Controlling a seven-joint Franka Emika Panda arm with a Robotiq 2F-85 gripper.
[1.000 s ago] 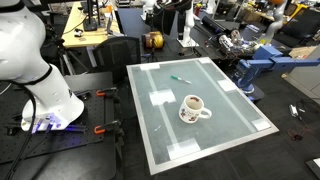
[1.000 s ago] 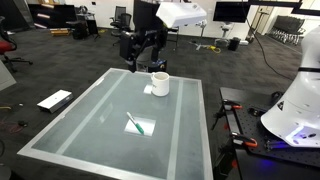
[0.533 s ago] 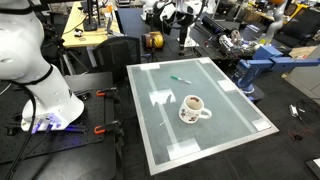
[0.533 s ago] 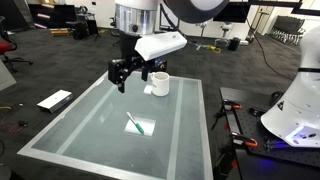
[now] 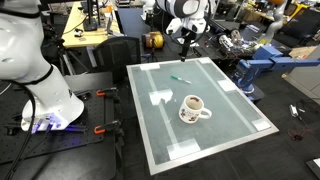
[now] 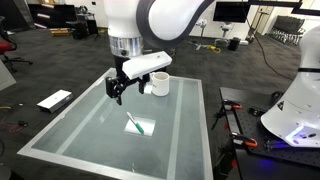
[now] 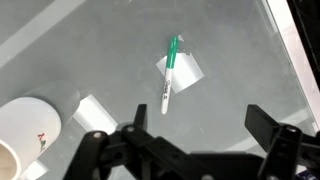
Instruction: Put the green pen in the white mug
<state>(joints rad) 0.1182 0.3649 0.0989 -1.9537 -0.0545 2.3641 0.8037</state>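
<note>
The green pen (image 7: 169, 74) lies flat on the glass table, its green end on a small white tape patch; it also shows in both exterior views (image 5: 180, 79) (image 6: 134, 124). The white mug (image 5: 192, 108) with a reddish-brown pattern stands upright on the table (image 6: 158, 83); its edge shows at the left of the wrist view (image 7: 24, 127). My gripper (image 7: 185, 135) is open and empty, hovering above the table over the pen; it also shows in both exterior views (image 6: 117, 89) (image 5: 186, 33).
The glass table (image 6: 90, 115) carries white tape patches near its corners and edges. A white box (image 6: 54, 100) lies on the floor beside it. Desks, chairs and equipment (image 5: 250, 45) crowd the room behind the table.
My arm has come down from higher above the table, toward the pen. Pen and mug have not moved.
</note>
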